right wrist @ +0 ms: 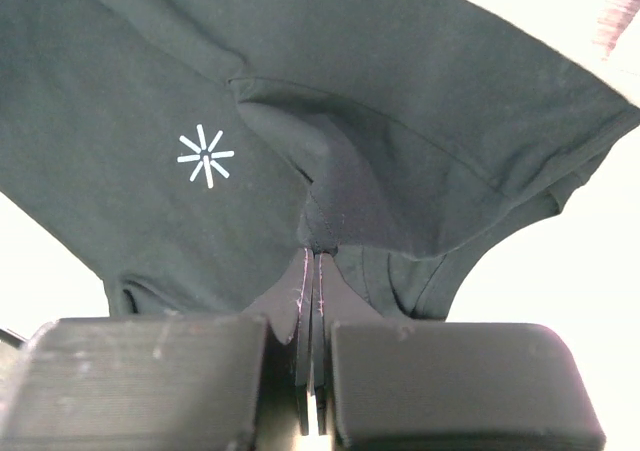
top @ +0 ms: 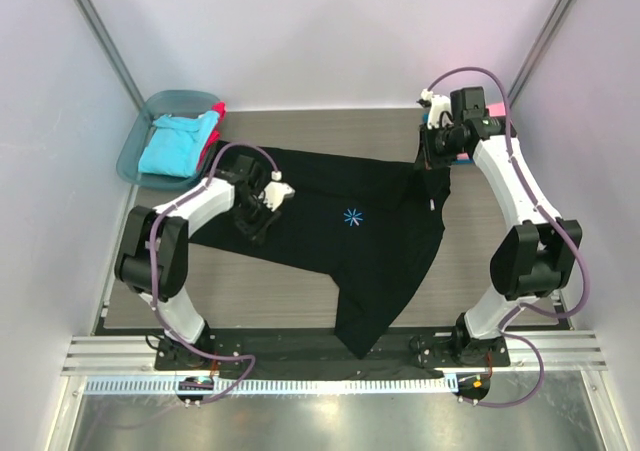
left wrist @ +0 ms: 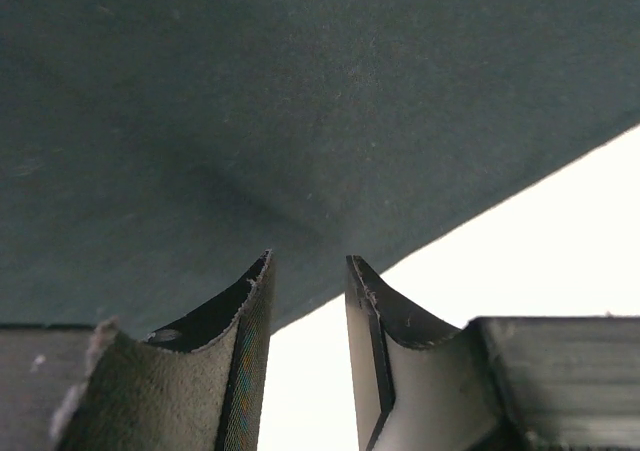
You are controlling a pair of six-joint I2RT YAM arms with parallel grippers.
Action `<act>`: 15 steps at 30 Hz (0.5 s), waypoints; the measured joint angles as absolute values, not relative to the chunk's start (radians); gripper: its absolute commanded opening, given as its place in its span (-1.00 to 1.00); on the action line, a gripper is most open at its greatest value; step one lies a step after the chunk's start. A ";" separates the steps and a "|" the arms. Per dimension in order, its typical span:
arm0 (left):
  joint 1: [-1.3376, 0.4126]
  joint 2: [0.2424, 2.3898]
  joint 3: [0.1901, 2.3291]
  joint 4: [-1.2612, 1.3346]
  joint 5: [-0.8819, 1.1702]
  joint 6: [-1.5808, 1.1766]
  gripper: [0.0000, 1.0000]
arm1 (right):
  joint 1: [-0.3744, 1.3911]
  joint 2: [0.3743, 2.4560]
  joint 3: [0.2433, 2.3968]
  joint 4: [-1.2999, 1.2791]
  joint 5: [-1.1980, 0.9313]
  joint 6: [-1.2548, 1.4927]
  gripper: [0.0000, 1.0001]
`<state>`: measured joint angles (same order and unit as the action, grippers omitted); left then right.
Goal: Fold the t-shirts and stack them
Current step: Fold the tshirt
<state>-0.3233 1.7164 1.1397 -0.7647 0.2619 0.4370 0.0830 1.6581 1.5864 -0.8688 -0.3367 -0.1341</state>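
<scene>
The large black t-shirt [top: 350,241] with a light-blue asterisk mark [top: 351,217] lies spread over the table, one end hanging toward the near edge. My right gripper [top: 432,161] is shut on the black shirt's cloth [right wrist: 330,186] at its far right corner and lifts it; the mark shows in the right wrist view [right wrist: 205,156]. My left gripper [top: 262,203] is open over the shirt's left part, the black cloth [left wrist: 250,121] right in front of its fingertips [left wrist: 262,271]. Turquoise [top: 180,143] and red [top: 214,111] t-shirts lie in the tub. A pink one [top: 462,158] peeks out under the right arm.
A translucent teal plastic tub [top: 143,121] stands at the back left corner. Grey walls enclose the table on three sides. A metal rail [top: 320,356] runs along the near edge by the arm bases.
</scene>
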 measured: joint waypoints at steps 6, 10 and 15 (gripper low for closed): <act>-0.348 1.755 1.092 -0.714 0.234 0.395 -0.31 | 0.055 1.688 1.614 -0.868 -0.344 -0.142 -0.98; -0.366 1.748 1.081 -0.694 0.207 0.369 -0.31 | 0.038 1.705 1.625 -0.869 -0.352 -0.152 -0.98; -0.385 1.697 1.016 -0.636 0.178 0.364 -0.31 | 0.025 1.726 1.641 -0.869 -0.360 -0.168 -0.98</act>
<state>-0.3851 1.6966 1.0157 -0.6357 0.1783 0.3645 0.0254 1.7256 1.6405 -0.8692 -0.3595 -0.1677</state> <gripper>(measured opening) 0.345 0.022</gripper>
